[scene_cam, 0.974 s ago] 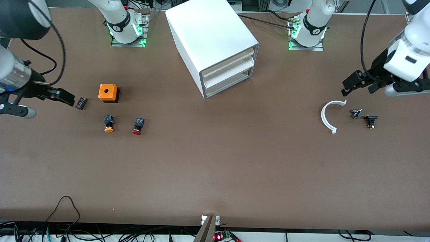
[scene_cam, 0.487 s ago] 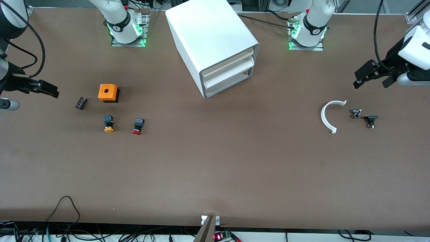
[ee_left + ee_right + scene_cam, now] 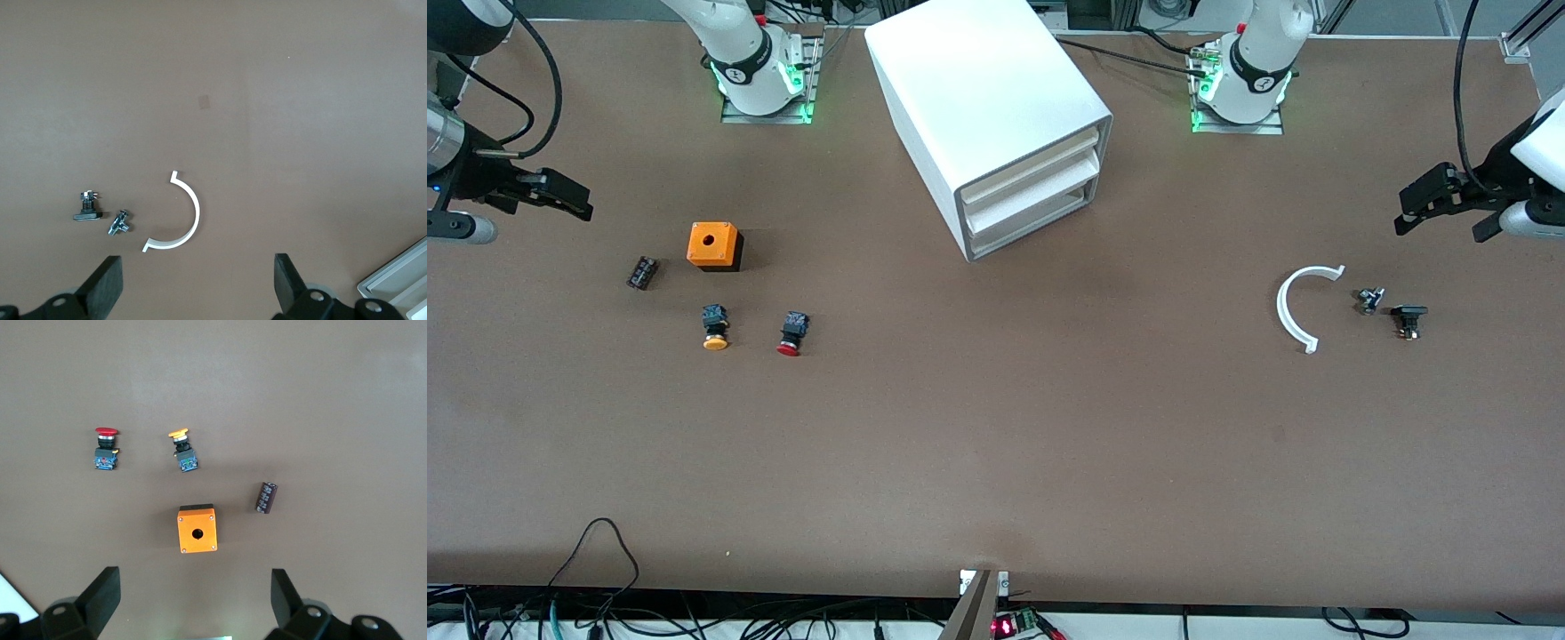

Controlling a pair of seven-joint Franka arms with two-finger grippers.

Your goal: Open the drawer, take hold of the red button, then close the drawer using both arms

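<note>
The white cabinet [image 3: 987, 107] stands between the two arm bases, and its drawers [image 3: 1032, 191] are all shut. The red-capped button [image 3: 791, 334] lies on the table toward the right arm's end and also shows in the right wrist view [image 3: 105, 448]. My right gripper [image 3: 551, 197] is open and empty, up over the table edge at its own end, away from the button; in its wrist view [image 3: 193, 593] nothing is between the fingers. My left gripper [image 3: 1442, 222] is open and empty at the left arm's end, and its wrist view [image 3: 197, 283] shows bare table between the fingers.
An orange-yellow button [image 3: 714, 327] lies beside the red one. An orange box with a hole [image 3: 713, 245] and a small dark component [image 3: 642, 272] lie farther from the camera. A white curved strip [image 3: 1294, 307] and two small metal parts [image 3: 1392, 311] lie under the left gripper.
Both grippers have drawn outward toward their own ends of the table. The right gripper has left the small dark component. Nothing on the table has moved.
</note>
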